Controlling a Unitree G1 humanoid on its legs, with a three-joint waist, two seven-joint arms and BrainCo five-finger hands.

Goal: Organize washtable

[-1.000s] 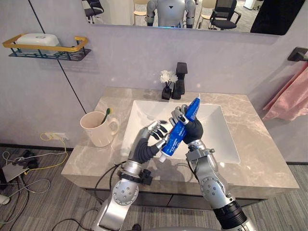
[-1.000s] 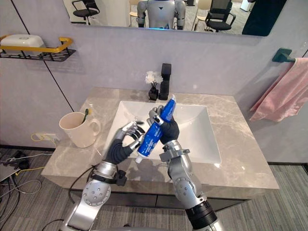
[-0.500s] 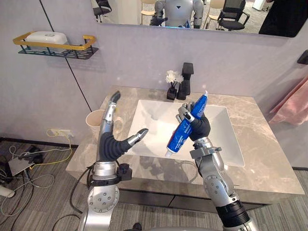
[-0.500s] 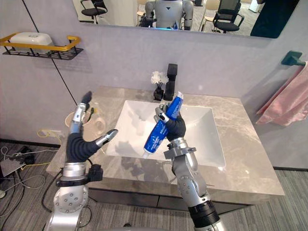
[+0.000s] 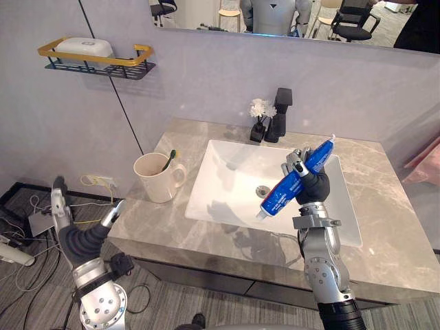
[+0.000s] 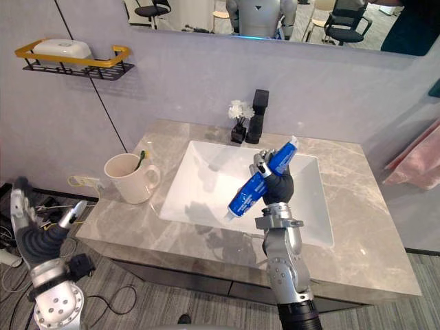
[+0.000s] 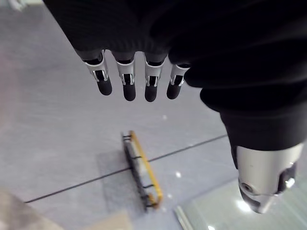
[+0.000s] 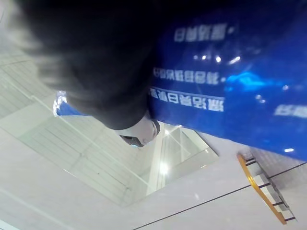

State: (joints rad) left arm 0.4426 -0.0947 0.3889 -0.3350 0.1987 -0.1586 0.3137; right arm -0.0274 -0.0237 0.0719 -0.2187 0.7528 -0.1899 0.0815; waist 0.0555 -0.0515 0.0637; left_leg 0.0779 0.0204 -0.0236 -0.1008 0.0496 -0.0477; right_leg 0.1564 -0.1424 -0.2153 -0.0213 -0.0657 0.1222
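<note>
Two hands, one busy. Right hand (image 5: pixel 313 187) is wrapped round a blue toothpaste tube (image 5: pixel 280 196), holding it up in the air over the white sink (image 5: pixel 227 182), tilted with the white cap end lower and pointing toward the mug side. Left hand (image 5: pixel 79 238) is down low off the left edge of the marble counter (image 5: pixel 385 230), fingers (image 7: pixel 125 84) straight and spread, nothing in it (its wrist view backs that up). Cream mug (image 5: pixel 152 179) sits on the counter just left of the sink with a toothbrush (image 5: pixel 170 157) leaning inside. Black faucet (image 5: pixel 280 113) is at the back, with a small vase of white flowers (image 5: pixel 260 110) right beside it.
</note>
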